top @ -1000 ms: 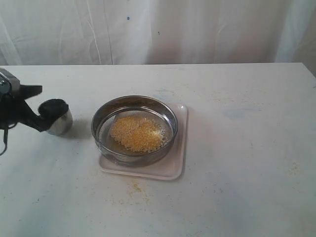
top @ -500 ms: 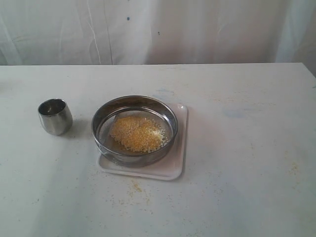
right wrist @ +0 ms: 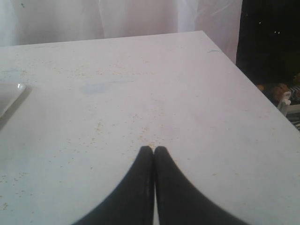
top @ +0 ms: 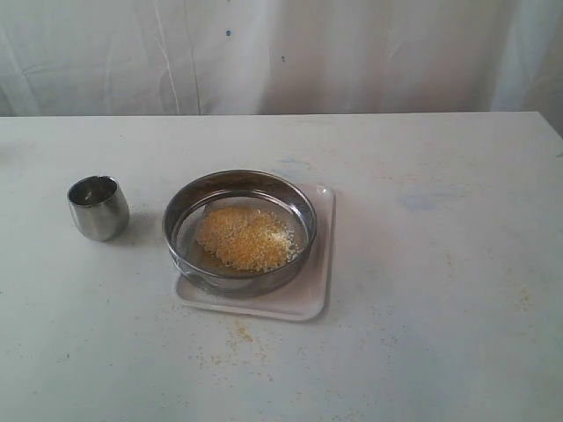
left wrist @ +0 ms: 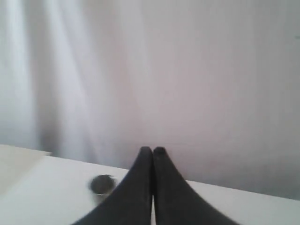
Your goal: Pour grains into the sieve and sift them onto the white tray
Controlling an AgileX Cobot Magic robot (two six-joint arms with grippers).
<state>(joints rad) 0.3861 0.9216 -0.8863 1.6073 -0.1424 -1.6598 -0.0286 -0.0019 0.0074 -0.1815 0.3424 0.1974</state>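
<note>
One steel cup (top: 98,207) stands left of the sieve (top: 239,182) (apart, upright).

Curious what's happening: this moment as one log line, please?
grains: in sieve | sieve: on white tray | cup: standing apart | left tool: shut, empty | right tool: shut, empty

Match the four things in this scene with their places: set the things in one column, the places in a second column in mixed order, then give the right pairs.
Things
1. small rounded steel cup
2. yellow-golden grains
3. wide round steel mesh sieve
4. flat square white plastic tray

Places
A. heaped inside the sieve
B. lying flat under the sieve
C. standing upright on the table, apart from the tray
D. resting on the tray

Pairs: 1-C, 2-A, 3-D, 4-B
</note>
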